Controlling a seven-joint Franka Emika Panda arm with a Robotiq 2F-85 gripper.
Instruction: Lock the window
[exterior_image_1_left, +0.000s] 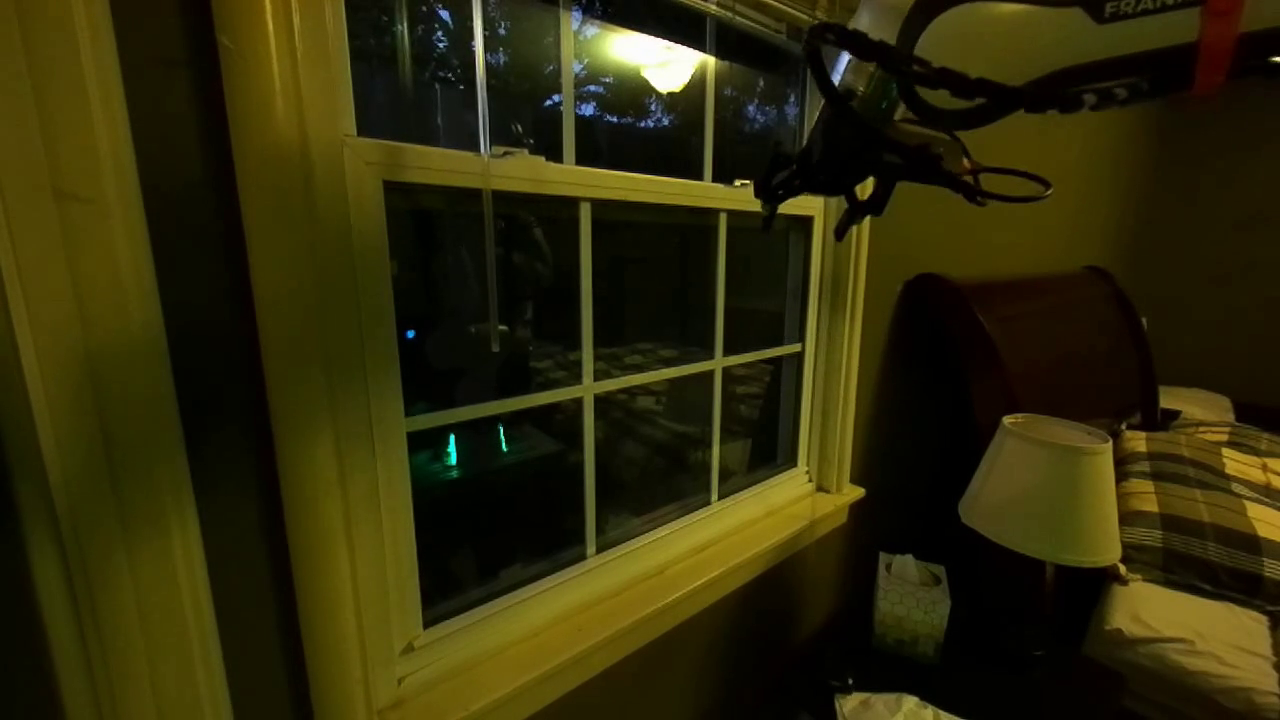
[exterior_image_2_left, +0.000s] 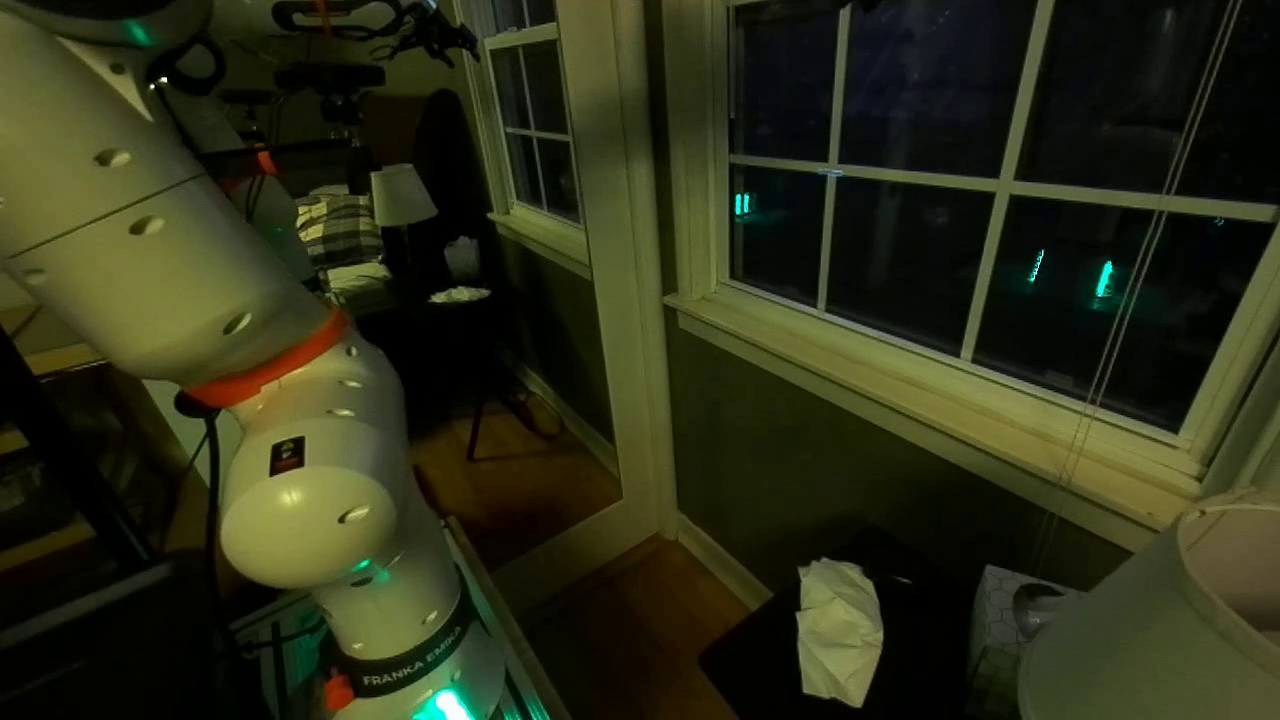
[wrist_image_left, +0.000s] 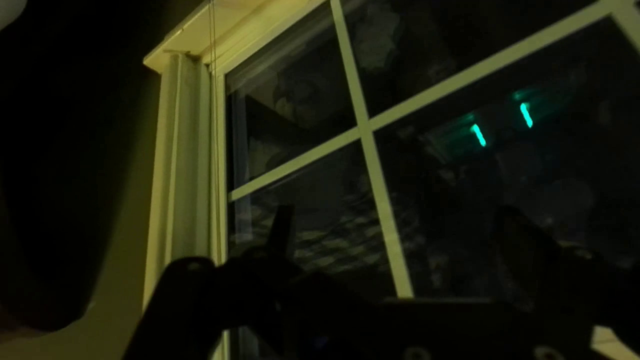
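In an exterior view, the window (exterior_image_1_left: 588, 388) fills the centre, its meeting rail (exterior_image_1_left: 620, 185) sloping down rightward. At upper right the fingers (exterior_image_1_left: 772, 192) stand parted, empty; the nearer of 2 apparent latches (exterior_image_1_left: 741, 184) lies just left of them. Locking probably turns on this gap, whose depth I cannot judge.

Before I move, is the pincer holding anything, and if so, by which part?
Nothing is held: the pincer is open, with only the double-hung window showing through its gap.
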